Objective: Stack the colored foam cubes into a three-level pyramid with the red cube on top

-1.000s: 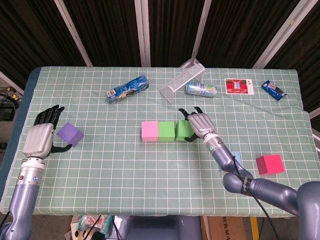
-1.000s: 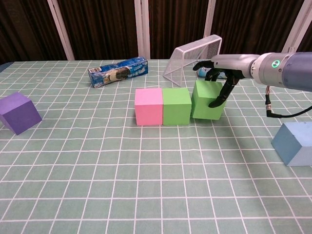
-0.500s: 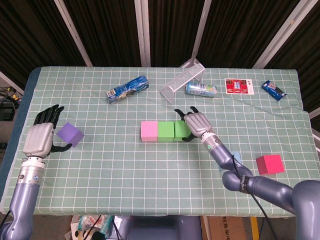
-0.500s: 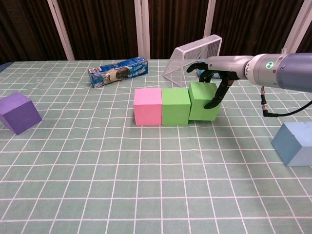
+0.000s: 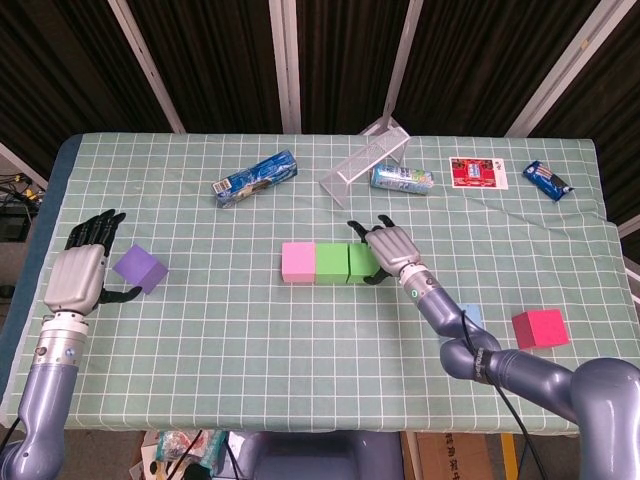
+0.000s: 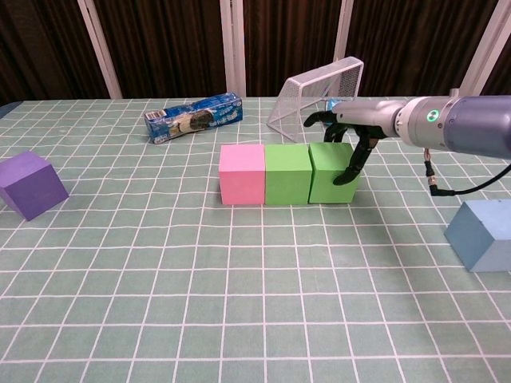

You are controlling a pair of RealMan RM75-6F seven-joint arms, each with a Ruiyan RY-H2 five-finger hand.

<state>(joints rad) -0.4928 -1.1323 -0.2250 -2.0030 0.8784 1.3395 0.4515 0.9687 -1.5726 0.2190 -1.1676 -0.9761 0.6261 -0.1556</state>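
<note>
left robot hand (image 5: 78,278): open, fingers apart | right robot hand (image 6: 345,134): fingers curled downward

We see a robot lab test bench — a table under a green checked cloth (image 5: 300,340), black slatted backdrop with white aluminium struts (image 5: 285,60), assorted props laid out.

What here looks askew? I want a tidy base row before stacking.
The wire basket lies tipped on its side at the back. The base row looks straight: pink cube and two green cubes side by side, right hand at the end one.
</note>
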